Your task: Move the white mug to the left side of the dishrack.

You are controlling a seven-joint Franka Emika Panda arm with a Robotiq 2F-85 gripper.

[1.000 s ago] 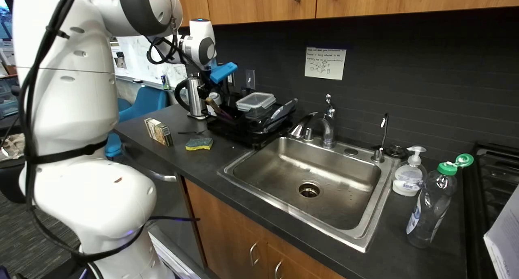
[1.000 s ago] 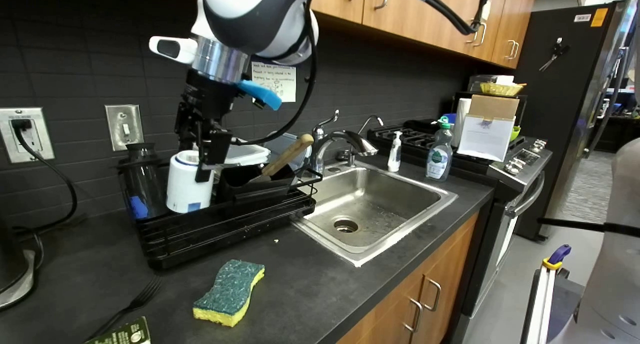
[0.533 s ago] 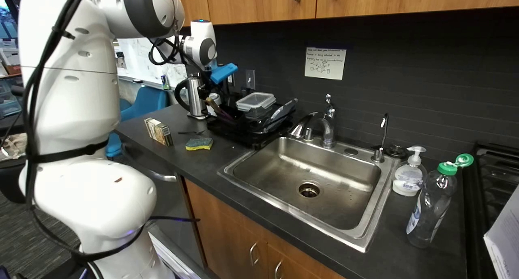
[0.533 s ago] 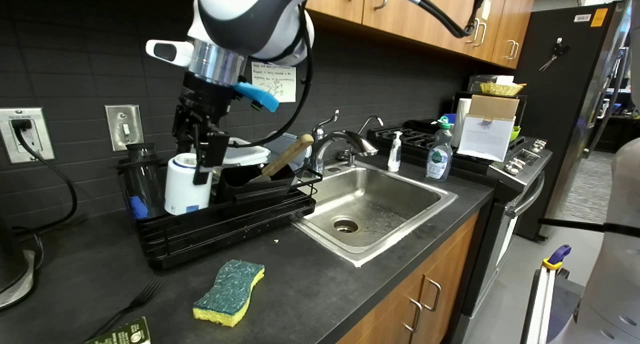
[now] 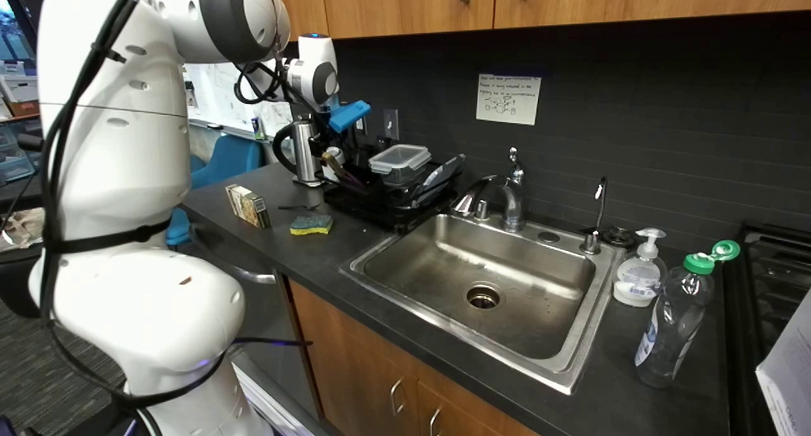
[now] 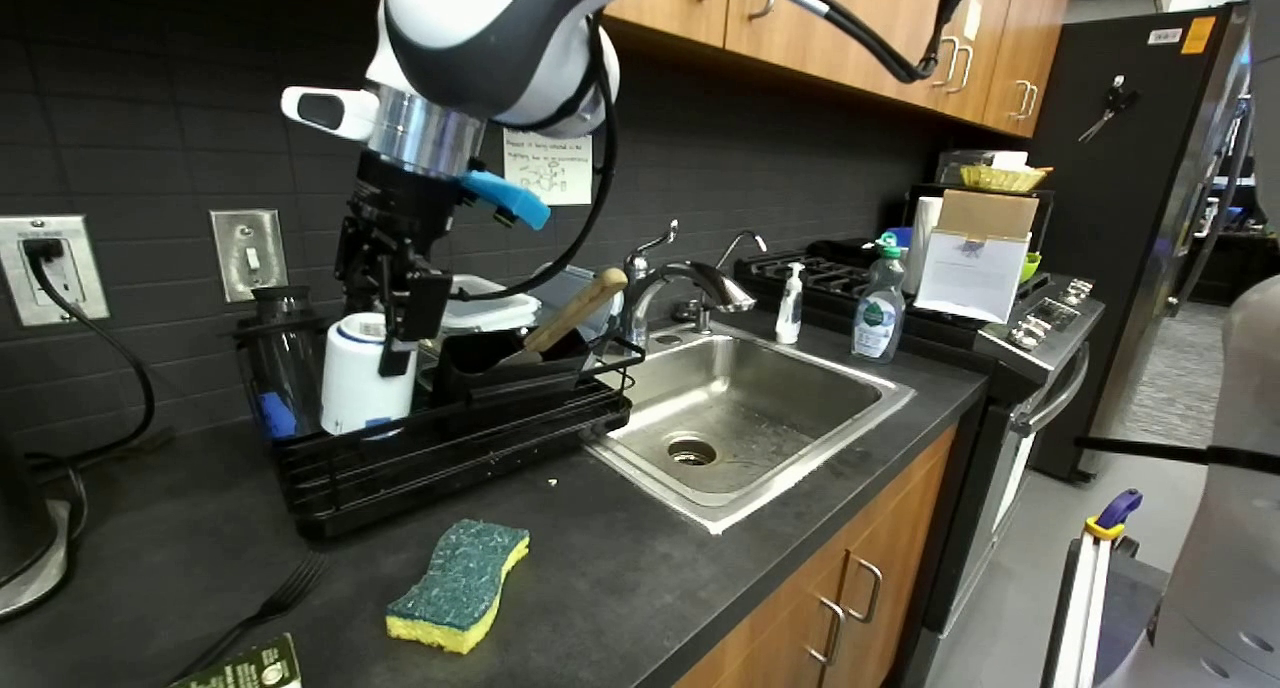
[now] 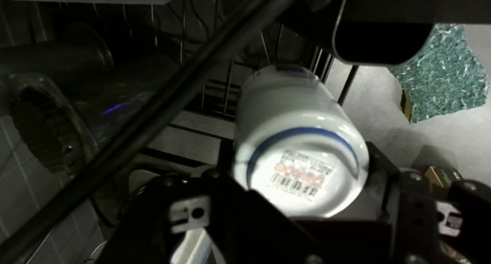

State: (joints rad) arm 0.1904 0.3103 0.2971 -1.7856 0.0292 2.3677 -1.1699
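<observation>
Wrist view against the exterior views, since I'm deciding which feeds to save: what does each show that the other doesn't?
Only the wrist view: the barcoded label on the upturned base of the white mug.

Only the exterior views, both of them: the steel sink, its faucet and the handwritten note.

Shared by all three: the mug, held base-up in the pincer; parts of the black dishrack; the green-and-yellow sponge.

White, rounded arm (image 5: 120, 170) with dark grey bands (image 5: 222, 14), thick black cables (image 5: 52, 189) and black straps (image 5: 111, 240). Above the black end effector (image 7: 300, 158), a silver collar (image 6: 428, 133), bright blue piece (image 6: 508, 198) and white stub (image 6: 357, 115) with a dark inset (image 6: 321, 111); on the end effector, metal plates (image 7: 190, 207) and screws (image 7: 471, 185).
</observation>
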